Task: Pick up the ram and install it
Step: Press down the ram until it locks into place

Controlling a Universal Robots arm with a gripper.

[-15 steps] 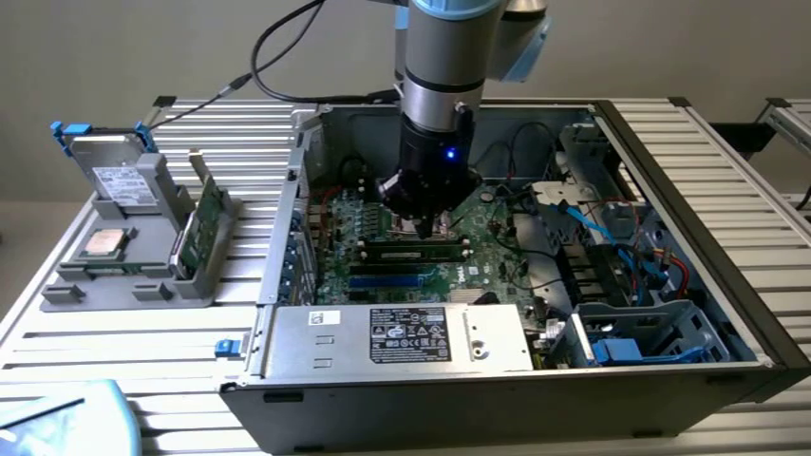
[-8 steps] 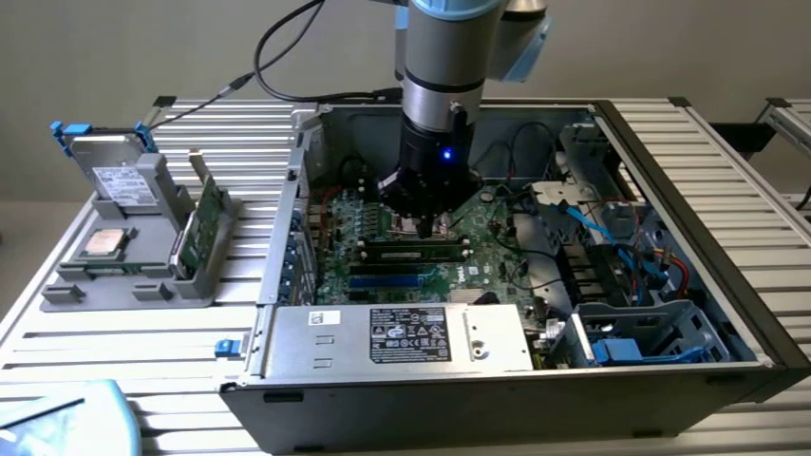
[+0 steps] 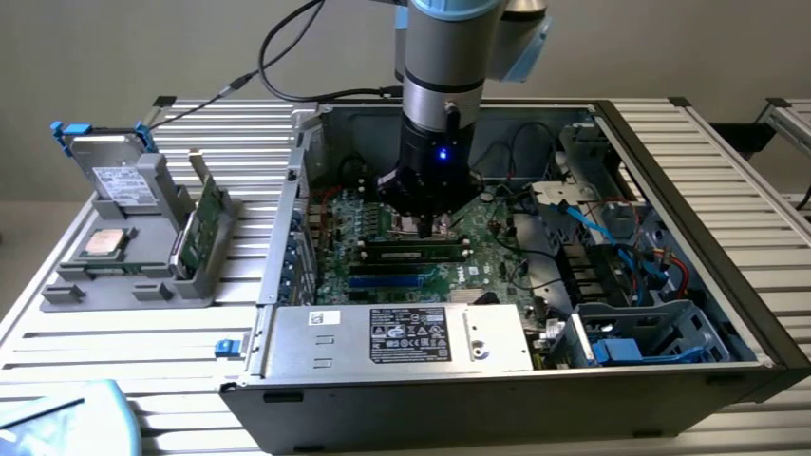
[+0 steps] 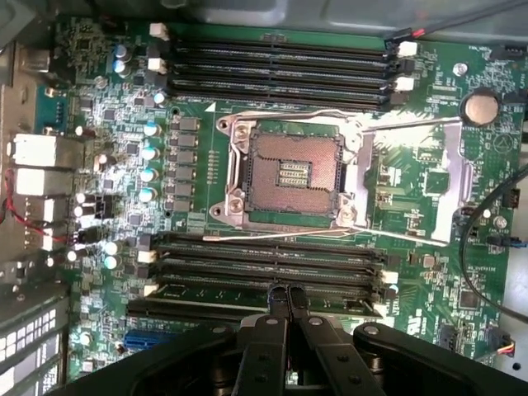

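The ram [image 4: 206, 292], a narrow dark-green stick with black chips, lies along one of the long black slots of the lower bank on the motherboard [image 4: 412, 177]. In the exterior view the ram [image 3: 408, 253] sits in a slot just in front of the arm's tool. My gripper [image 4: 287, 294] is shut, its two black fingers [image 4: 271, 330] pressed together. Their tips hover above the middle of the ram's top edge. Whether the stick is fully seated cannot be told.
The open processor socket [image 4: 289, 177] lies between the two slot banks, with several vacant slots [image 4: 280, 70] beyond it. The case walls [image 3: 285, 218], the power supply [image 3: 405, 337] and blue cables [image 3: 621, 252] hem the board in. A grey holder [image 3: 127, 271] outside carries a processor chip [image 3: 108, 242] and a green board [image 3: 203, 228].
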